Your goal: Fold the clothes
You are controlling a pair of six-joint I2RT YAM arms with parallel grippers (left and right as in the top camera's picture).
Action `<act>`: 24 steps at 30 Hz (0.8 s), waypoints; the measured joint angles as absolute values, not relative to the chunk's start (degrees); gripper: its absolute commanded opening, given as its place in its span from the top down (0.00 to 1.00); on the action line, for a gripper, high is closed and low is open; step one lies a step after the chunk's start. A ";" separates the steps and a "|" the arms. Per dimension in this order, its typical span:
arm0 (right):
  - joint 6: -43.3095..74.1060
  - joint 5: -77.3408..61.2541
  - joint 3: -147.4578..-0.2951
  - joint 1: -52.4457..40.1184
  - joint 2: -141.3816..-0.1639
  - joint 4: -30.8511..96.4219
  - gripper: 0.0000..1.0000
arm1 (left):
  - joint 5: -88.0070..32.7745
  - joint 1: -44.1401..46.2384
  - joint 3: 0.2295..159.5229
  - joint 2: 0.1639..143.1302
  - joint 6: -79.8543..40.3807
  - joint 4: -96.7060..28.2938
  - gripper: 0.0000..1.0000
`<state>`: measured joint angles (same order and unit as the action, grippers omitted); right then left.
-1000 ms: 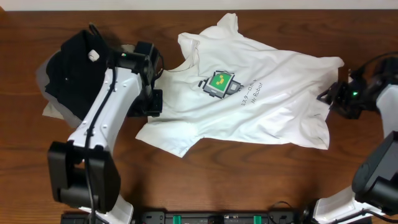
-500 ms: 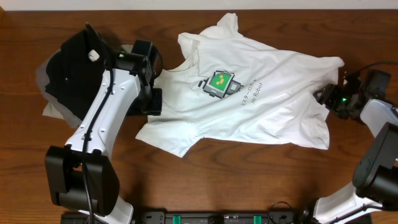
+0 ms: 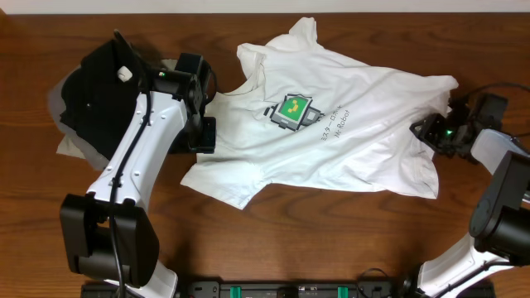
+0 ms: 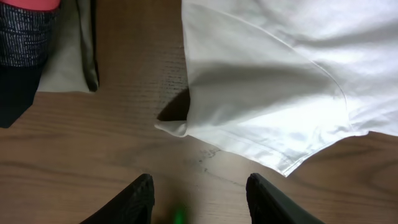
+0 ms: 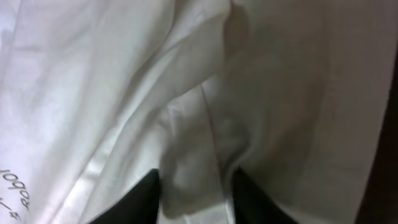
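The white T-shirt [image 3: 364, 149] lies spread and wrinkled on the wooden table, its green-and-grey robot print [image 3: 291, 112] and grey lettering facing up. My left gripper [image 3: 204, 135] is open and empty over bare wood, just short of the shirt's left sleeve hem [image 4: 261, 137]; its fingers [image 4: 199, 199] frame the table. My right gripper [image 3: 428, 132] is at the shirt's right edge. In the right wrist view its fingers [image 5: 198, 193] are open with a bunched fold of the white cloth [image 5: 193, 143] between them.
A black folded garment [image 3: 95, 95] with a white tag [image 3: 124, 73] lies at the far left on a grey folded garment [image 3: 70, 147]. The grey one also shows in the left wrist view [image 4: 65, 56]. Bare wood runs along the front of the table [image 3: 331, 240].
My right gripper has moved left from off the shirt onto its right edge, and cloth now sits between its fingers. The left arm has barely moved.
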<state>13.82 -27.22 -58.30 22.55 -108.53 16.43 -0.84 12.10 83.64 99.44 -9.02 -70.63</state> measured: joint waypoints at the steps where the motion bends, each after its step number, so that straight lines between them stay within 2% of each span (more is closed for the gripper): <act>1: 13.78 -27.24 -58.30 22.52 -108.68 16.34 0.86 | -0.84 12.10 83.64 99.44 -8.99 -70.63 0.50; 4: 14.44 -27.24 -58.30 22.59 -109.25 16.40 0.99 | -0.86 12.10 83.64 99.44 -8.99 -70.65 0.50; 9: 14.70 -27.79 -58.28 24.01 -107.87 18.61 0.99 | -0.84 12.10 83.64 99.44 -9.02 -70.65 0.50; 16: 14.44 -28.47 -58.08 28.14 -97.03 24.23 0.97 | -0.84 12.10 83.64 99.44 -9.02 -70.61 0.50; 24: 13.98 -22.96 -58.08 28.42 -90.76 32.27 0.95 | -0.84 12.10 83.64 99.44 -8.99 -70.11 0.50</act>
<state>13.98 -22.96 -58.08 28.42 -90.76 32.27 -0.84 12.10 83.64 99.44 -8.99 -70.11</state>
